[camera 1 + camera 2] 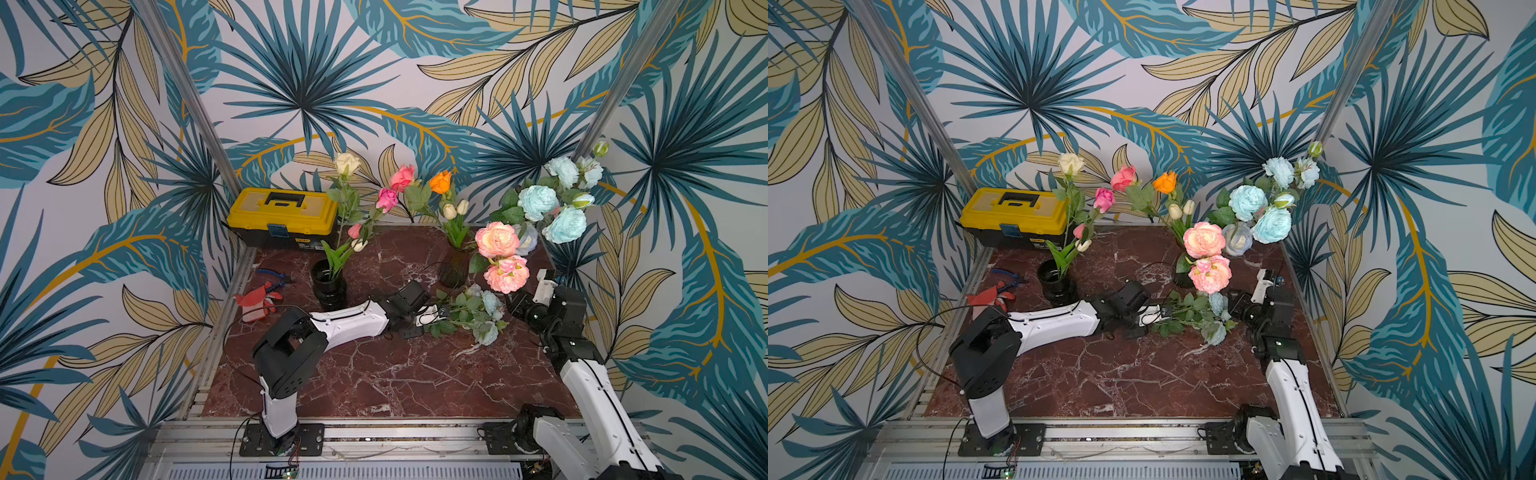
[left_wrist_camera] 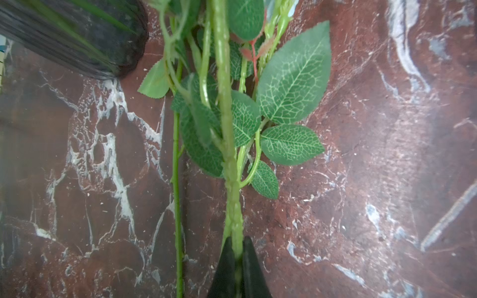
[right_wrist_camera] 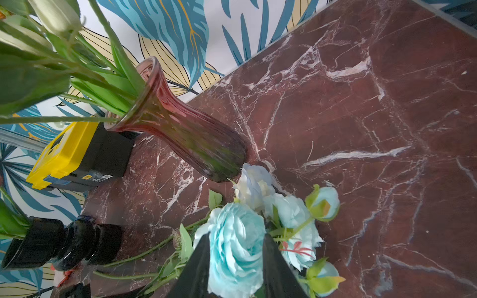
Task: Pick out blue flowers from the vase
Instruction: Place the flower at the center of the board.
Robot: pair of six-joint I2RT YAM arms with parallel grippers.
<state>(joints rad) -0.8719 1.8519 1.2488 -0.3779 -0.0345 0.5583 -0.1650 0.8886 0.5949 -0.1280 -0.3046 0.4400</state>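
Jaws of our left gripper (image 2: 237, 255) pinch shut on the stem of the blue flowers (image 1: 490, 302) lying on the table (image 1: 374, 374) beside the vase (image 1: 453, 270). Our right gripper (image 3: 236, 233) frames one bloom (image 3: 232, 258), part open; grip we cannot tell. We judge this spray laid down: next, release, then fetch the standing blue cluster (image 1: 538, 202).

Robot lab cell, aluminium frame (image 1: 395, 434), wallpaper backdrop (image 1: 374, 62)

The left gripper (image 2: 237, 258) pinches a leafy green stem (image 2: 228, 129) over the marble table (image 2: 387, 154), near a dark vase (image 2: 77, 33).
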